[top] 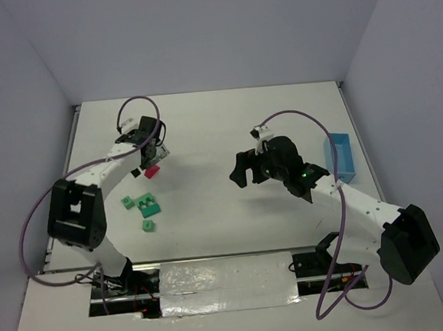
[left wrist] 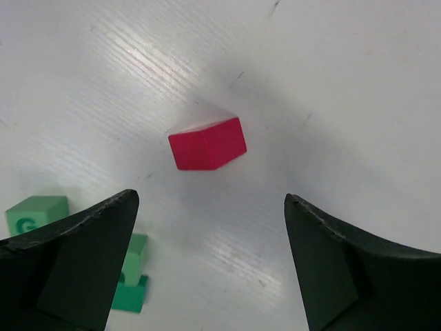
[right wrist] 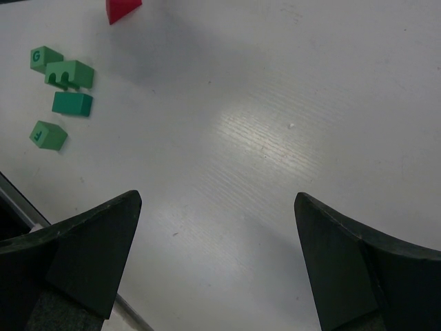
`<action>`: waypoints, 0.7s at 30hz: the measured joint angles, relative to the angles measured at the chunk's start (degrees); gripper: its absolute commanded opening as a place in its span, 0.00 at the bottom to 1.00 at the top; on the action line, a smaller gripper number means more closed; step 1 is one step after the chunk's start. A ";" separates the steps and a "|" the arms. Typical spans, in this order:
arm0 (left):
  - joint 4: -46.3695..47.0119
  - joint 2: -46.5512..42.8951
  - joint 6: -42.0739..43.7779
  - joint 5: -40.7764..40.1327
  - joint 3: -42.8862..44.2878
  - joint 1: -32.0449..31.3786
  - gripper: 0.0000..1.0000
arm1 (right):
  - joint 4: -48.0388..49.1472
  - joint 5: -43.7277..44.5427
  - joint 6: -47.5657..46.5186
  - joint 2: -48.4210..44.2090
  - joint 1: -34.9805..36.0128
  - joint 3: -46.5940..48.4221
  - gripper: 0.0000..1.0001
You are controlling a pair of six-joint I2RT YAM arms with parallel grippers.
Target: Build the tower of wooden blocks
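Red wedge (left wrist: 207,143), smooth-painted, lies free; left gripper (left wrist: 210,198), right gripper (right wrist: 217,198) both splayed wide.

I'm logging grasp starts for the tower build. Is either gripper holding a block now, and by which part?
Nothing is held. The left gripper is open near the red wedge, which lies free on the table; the right gripper is open too.

The table (top: 218,127) bears green blocks (top: 148,208), a red wedge (top: 152,172) and a blue tray (top: 340,156).

The right wrist view's top edge crops the red wedge (right wrist: 122,8). The left end effector (left wrist: 210,200) half-hides some green blocks (left wrist: 136,252).
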 measured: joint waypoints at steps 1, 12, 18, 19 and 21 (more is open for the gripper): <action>-0.02 -2.89 0.46 -0.42 -0.81 -0.31 1.00 | 0.00 -0.02 0.00 0.00 -0.02 0.00 1.00; -3.08 -24.57 6.01 -0.09 -19.76 -6.86 0.97 | 5.33 -11.30 4.46 4.92 -4.33 -0.96 1.00; -5.79 -35.52 7.98 3.04 -28.24 -11.04 0.81 | 4.35 -9.09 6.08 5.75 -5.31 -0.98 1.00; -5.95 -35.47 7.82 3.26 -28.24 -11.52 0.81 | 4.35 -8.52 6.10 5.31 -5.33 -0.98 0.99; -6.01 -34.32 7.56 3.52 -28.24 -12.33 0.74 | 4.35 -7.63 6.10 4.31 -5.33 -0.98 0.99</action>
